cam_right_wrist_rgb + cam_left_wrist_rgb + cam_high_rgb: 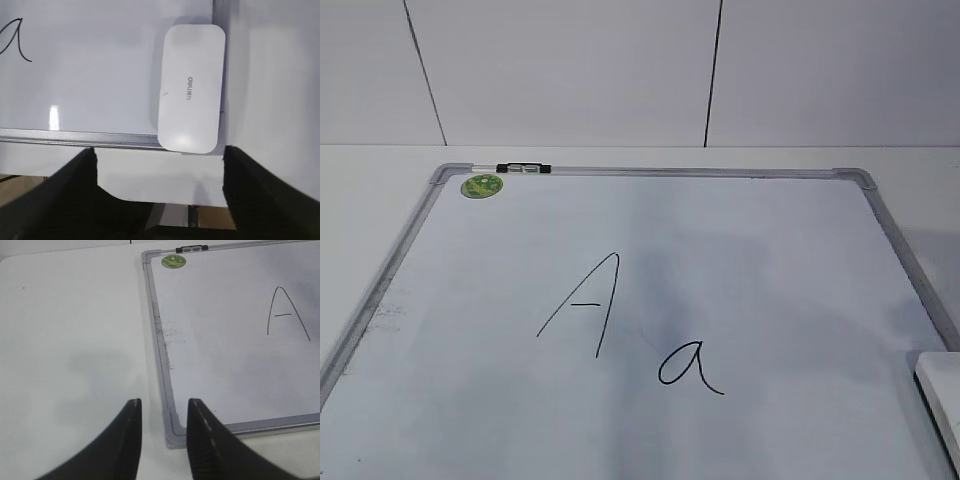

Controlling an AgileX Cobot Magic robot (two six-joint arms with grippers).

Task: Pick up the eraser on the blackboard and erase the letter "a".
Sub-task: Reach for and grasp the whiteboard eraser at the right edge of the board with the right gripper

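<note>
The blackboard (650, 250) lies flat, a white board in a grey frame. On it are a capital "A" (582, 305) and the letter "a" (690, 368). The white eraser (191, 87) lies at the board's near right corner, overlapping the frame (75, 136). Only a corner of the eraser (942, 395) shows in the exterior view. My right gripper (160, 150) is wide open just short of the eraser, touching nothing. My left gripper (164, 402) hangs open and empty over the board's near left corner (172, 432). Neither gripper shows in the exterior view.
A round green magnet (482, 185) sits at the board's far left corner, beside a black clip (523, 168) on the frame. White table (75, 340) lies left of the board. The table's front edge (160, 197) runs below the right gripper. A panelled wall (640, 70) stands behind.
</note>
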